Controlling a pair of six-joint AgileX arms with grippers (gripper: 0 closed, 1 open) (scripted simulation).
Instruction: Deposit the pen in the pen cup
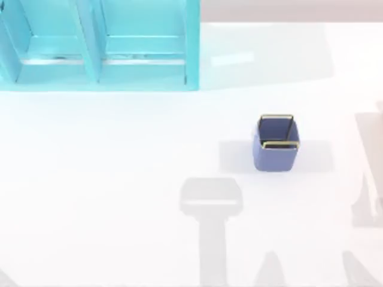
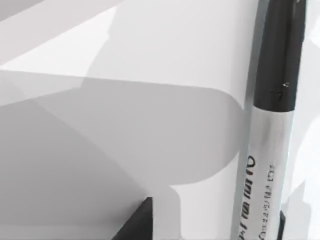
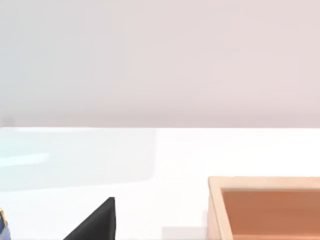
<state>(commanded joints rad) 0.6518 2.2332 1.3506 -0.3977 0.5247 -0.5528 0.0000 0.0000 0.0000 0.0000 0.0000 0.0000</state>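
The pen cup (image 1: 276, 145) is sitting on the white desk (image 1: 119, 179), right of the middle. In the left wrist view, the pen (image 2: 267, 140) is lying close between the left hand's black fingers (image 2: 137, 222); whether they are squeezing it, I cannot tell.

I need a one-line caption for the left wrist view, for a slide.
Left wrist view: the pen, silver with a black end, lies beside the left claw's dark fingertip above the white table.
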